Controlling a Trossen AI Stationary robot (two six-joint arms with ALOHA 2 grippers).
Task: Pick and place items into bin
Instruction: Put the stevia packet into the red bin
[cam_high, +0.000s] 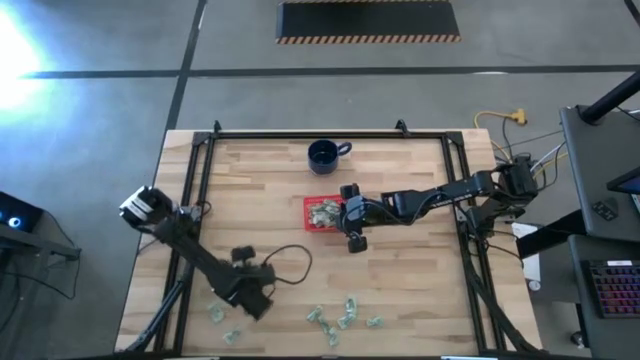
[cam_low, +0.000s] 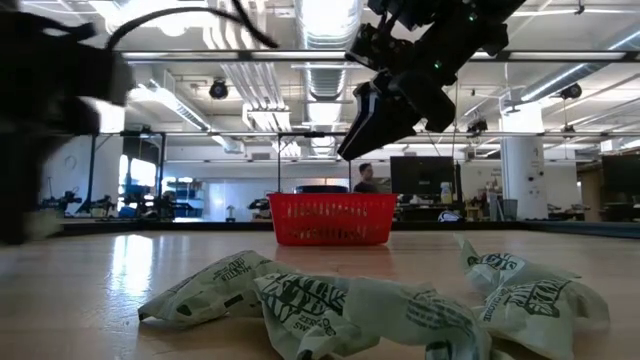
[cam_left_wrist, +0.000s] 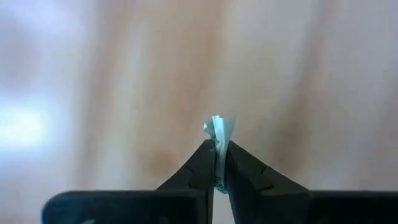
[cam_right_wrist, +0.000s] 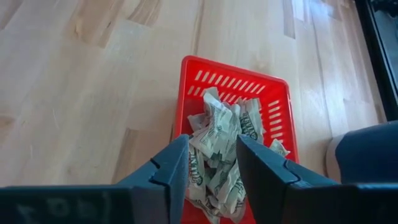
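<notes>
The red bin (cam_high: 311, 203) sits mid-table and holds a heap of pale green-and-whitish wrappers (cam_right_wrist: 219, 134). My right gripper (cam_right_wrist: 211, 146) hovers open just above the bin's right side (cam_high: 338, 214), and it shows above the bin (cam_low: 333, 218) in the low view. My left gripper (cam_high: 258, 300) is near the table's near-left part, shut on one wrapper (cam_left_wrist: 219, 129). Several more wrappers lie loose by the near edge (cam_high: 345, 318), (cam_high: 218, 313), and they fill the low view's foreground (cam_low: 330, 305). My left gripper pinches a small crumpled wrapper between its two fingers (cam_left_wrist: 202, 163). A pale crumpled end (cam_left_wrist: 219, 126) sticks out past the fingertips. The blurred surface behind does not show whether the piece is lifted clear.
A dark blue mug (cam_high: 324, 155) stands behind the bin toward the far edge, and it shows in the right wrist view (cam_right_wrist: 367, 155). A black frame rail (cam_high: 330, 133) borders the table. Bare wood lies between the bin and the loose wrappers.
</notes>
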